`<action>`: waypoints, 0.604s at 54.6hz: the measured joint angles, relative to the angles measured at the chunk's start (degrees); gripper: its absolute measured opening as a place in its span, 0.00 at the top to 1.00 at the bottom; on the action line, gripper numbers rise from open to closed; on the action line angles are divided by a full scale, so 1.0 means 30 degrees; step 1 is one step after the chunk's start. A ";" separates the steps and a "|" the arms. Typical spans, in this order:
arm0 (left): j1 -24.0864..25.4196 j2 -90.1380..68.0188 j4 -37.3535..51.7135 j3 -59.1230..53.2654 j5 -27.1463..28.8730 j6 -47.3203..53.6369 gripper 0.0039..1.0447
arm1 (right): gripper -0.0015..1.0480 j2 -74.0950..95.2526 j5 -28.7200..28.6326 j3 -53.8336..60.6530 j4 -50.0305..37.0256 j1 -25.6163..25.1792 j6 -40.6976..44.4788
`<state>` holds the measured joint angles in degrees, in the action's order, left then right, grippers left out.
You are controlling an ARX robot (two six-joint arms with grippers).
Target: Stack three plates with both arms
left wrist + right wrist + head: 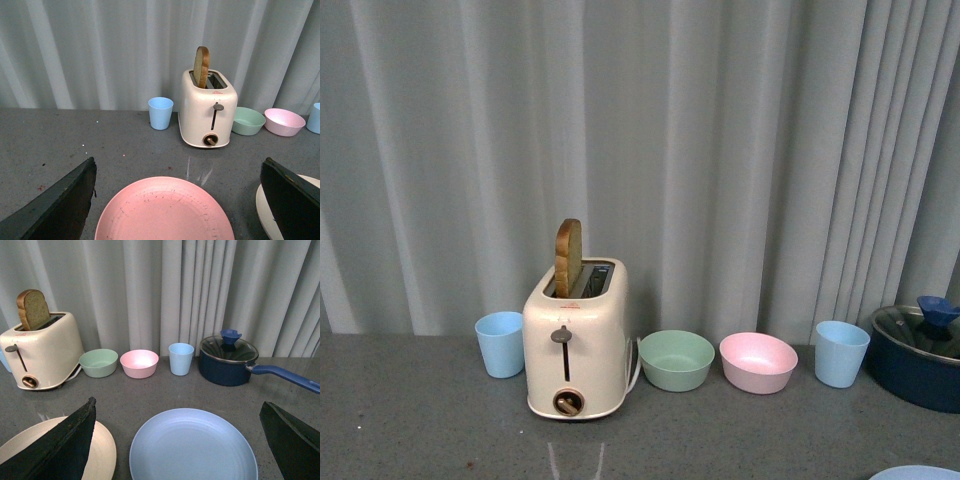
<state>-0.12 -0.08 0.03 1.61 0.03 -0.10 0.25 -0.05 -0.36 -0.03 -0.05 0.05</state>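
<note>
The pink plate (pixel 165 212) lies flat on the grey table, just below and between the wide-apart fingers (pixel 60 210) of my open left gripper (pixel 178 167). An edge of the cream-beige plate (pixel 264 216) shows beside its other finger. In the right wrist view the light blue plate (pixel 192 447) lies under my open right gripper (pixel 178 402), with the cream-beige plate (pixel 105 450) next to it, partly hidden by a finger. All three plates lie apart in one row. The front view shows neither arm, only a sliver of the light blue plate (pixel 920 472).
A cream toaster (pixel 578 345) with a bread slice stands at the back by the curtain. Beside it are a blue cup (pixel 501 343), a green bowl (pixel 676 359), a pink bowl (pixel 758 361), another blue cup (pixel 841 353) and a dark blue lidded pot (pixel 920 355).
</note>
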 joint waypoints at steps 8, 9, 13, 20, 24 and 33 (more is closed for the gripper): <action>0.0000 0.0000 0.0000 0.0000 0.0000 0.0000 0.06 | 0.07 0.0000 0.0000 0.0000 0.0000 0.0000 0.0000; 0.0000 0.0000 0.0000 0.0000 -0.0007 0.0000 0.06 | 0.07 0.0000 0.0000 0.0000 0.0000 0.0000 0.0000; -0.0007 0.0000 0.0000 0.0000 0.0000 0.0000 0.06 | 0.07 0.0000 0.0000 0.0000 0.0000 0.0000 0.0000; 0.0000 0.0000 0.0000 0.0000 0.0000 0.0000 0.06 | 0.07 0.0000 0.0000 0.0000 0.0000 0.0000 0.0000; 0.0000 0.0000 0.0000 0.0000 0.0000 0.0000 0.06 | 0.07 0.0000 0.0000 0.0000 0.0000 0.0000 0.0000; 0.0000 0.0000 0.0000 0.0000 0.0000 0.0000 0.06 | 0.07 0.0000 0.0000 0.0000 0.0000 0.0000 0.0000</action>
<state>-0.12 -0.08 0.03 1.61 0.03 -0.10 0.25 -0.05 -0.36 -0.03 -0.05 0.05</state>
